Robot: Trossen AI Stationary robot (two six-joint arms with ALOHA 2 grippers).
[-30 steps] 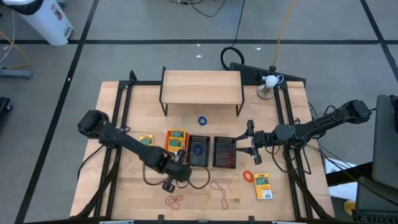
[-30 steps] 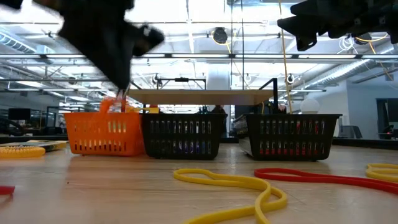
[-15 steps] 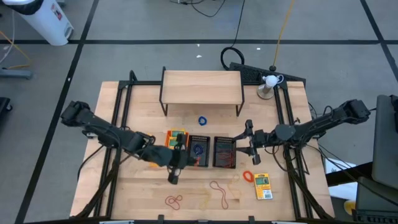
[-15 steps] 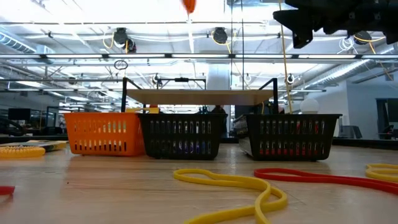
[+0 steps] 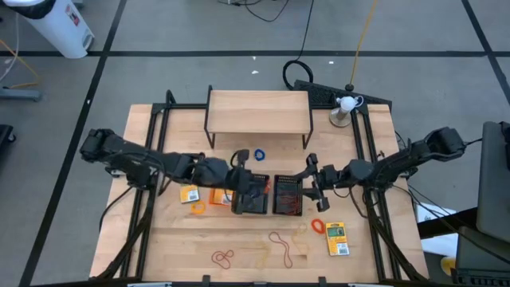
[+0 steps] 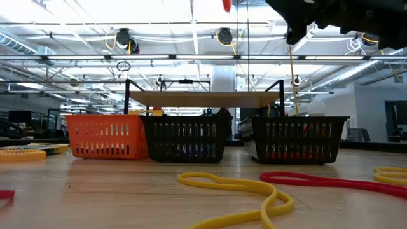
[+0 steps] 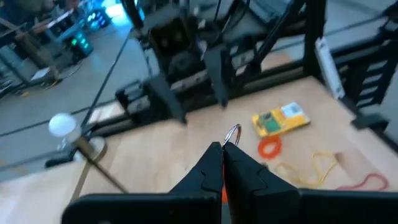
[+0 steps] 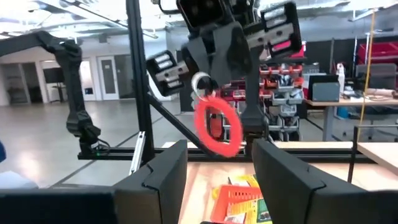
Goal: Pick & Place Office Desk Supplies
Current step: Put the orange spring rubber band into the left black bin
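My left gripper (image 5: 241, 169) hangs high over the bins, shut on a red rubber-band loop (image 8: 217, 127), whose bottom end shows in the low view (image 6: 226, 5). My right gripper (image 8: 217, 180) is open, raised beside the right black bin (image 5: 287, 195) and facing the left gripper. The orange bin (image 6: 105, 137), the middle black bin (image 6: 184, 138) and the right black bin (image 6: 297, 138) stand in a row on the table. Yellow-and-green packs (image 5: 189, 194) (image 5: 338, 237) lie flat on the table. Loose bands lie near the front: yellow (image 6: 241, 187), red (image 6: 331, 181), orange (image 5: 318, 226); a blue (image 5: 259, 154) one lies behind the bins. My left gripper pinches the red rubber-band loop at its upper end (image 8: 208, 102) between the two shut fingers (image 7: 214, 163). The fingers point mostly sideways. The loop hangs below them, lifted clear of the table and the bins.
The light wooden shelf (image 5: 259, 112) stands at the far side behind the bins. A small lamp-like stand (image 5: 344, 108) is at the far right corner. Black frame rails (image 5: 155, 151) run along both table sides. More bands (image 5: 223, 257) lie by the near edge.
My left gripper has risen from low beside the orange bin and moved toward the far edge and right, now above the bins. It has stayed shut and carries the red band lifted clear. My right gripper has shifted slightly toward the table's left.
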